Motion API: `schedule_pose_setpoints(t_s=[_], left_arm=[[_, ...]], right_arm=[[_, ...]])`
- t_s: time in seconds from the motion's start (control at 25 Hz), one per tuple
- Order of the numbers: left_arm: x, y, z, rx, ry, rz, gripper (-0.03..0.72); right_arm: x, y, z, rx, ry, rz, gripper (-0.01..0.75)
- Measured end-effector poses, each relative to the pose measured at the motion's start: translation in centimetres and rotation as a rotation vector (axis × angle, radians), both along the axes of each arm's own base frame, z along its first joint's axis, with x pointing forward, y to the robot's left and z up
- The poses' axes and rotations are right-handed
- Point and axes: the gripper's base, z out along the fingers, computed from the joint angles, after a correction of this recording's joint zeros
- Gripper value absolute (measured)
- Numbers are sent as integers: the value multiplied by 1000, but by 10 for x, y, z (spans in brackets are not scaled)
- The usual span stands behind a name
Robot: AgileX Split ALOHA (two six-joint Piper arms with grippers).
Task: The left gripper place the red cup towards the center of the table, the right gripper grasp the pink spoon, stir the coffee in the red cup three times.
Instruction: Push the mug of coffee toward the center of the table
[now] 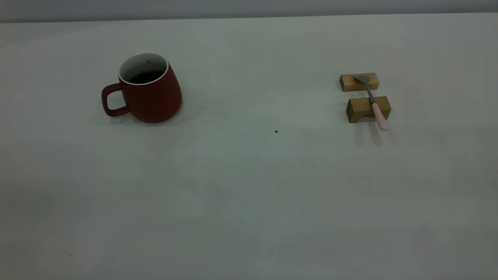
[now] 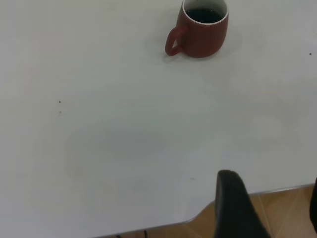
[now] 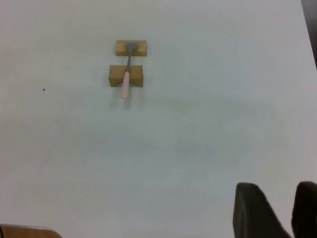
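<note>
The red cup (image 1: 149, 91) stands upright on the left part of the table (image 1: 249, 194), its handle toward the left edge, with dark coffee (image 1: 146, 77) inside. On the right the pink spoon (image 1: 378, 114) lies across two wooden blocks, bowl on the far one, pink handle sticking out past the near one. Neither gripper shows in the exterior view. In the left wrist view, the left gripper (image 2: 271, 182) hangs open over the table's edge, far from the cup (image 2: 200, 32). The right gripper (image 3: 276, 187) is open and empty, well away from the spoon (image 3: 125, 85).
The far block (image 1: 352, 83) and the near block (image 1: 360, 109) carry the spoon. A tiny black speck (image 1: 276, 131) marks the table's middle. Wooden floor (image 2: 282, 213) shows past the table's edge under the left gripper.
</note>
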Motion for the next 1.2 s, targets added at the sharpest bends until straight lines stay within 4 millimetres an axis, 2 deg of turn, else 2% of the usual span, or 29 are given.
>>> schedule_pose_setpoints(t_s=[0.44, 0.64, 0.8, 0.96, 1.2], left_arm=[[0, 1, 1, -3, -2, 11, 443], [11, 3, 17, -4, 82, 63, 446], [44, 2, 24, 3, 190, 75, 447], [86, 3, 21, 31, 271, 92, 447], [153, 2, -3, 80, 374, 91, 447]], right_arm=[[0, 0, 0, 0, 0, 0, 237], [0, 0, 0, 0, 0, 0, 237], [0, 0, 0, 0, 0, 0, 237], [0, 0, 0, 0, 0, 0, 237], [0, 0, 0, 0, 0, 0, 237]])
